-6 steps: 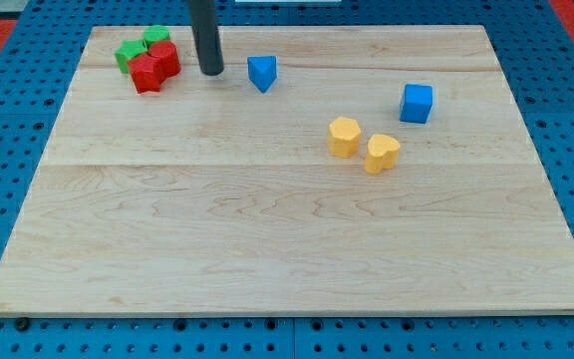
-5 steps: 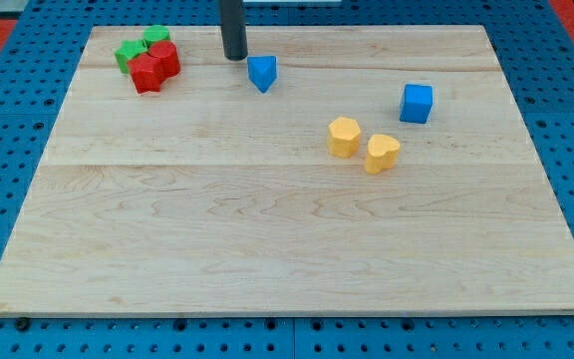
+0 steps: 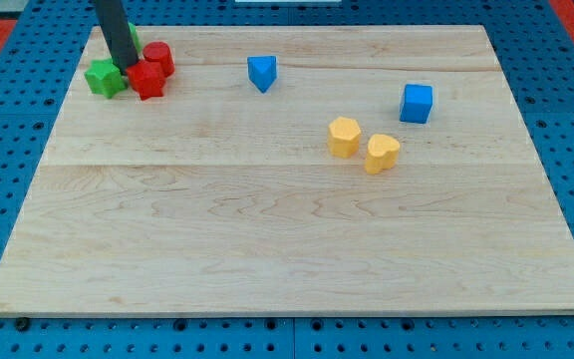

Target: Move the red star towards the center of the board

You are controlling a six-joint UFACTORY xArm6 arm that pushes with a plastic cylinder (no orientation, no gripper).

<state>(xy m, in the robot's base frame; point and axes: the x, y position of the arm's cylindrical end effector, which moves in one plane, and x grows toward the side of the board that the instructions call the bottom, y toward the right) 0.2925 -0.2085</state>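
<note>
At the view's far left, near the top corner of the bench, we see a green star block, with a second green block above it, mostly hidden behind our rod so that its shape cannot be told. My tip sits in the middle of this cluster, between the green star on its left and the red blocks on its right. We carry no claw, only the rod, so there is nothing wide, narrow or holding to report. The red star lies just right of my tip, touching a red cylinder-like block above it. Further right stands a blue triangular block alone. Right of centre sit a yellow hexagonal block and a yellow heart-like block close together, then a blue cube.
</note>
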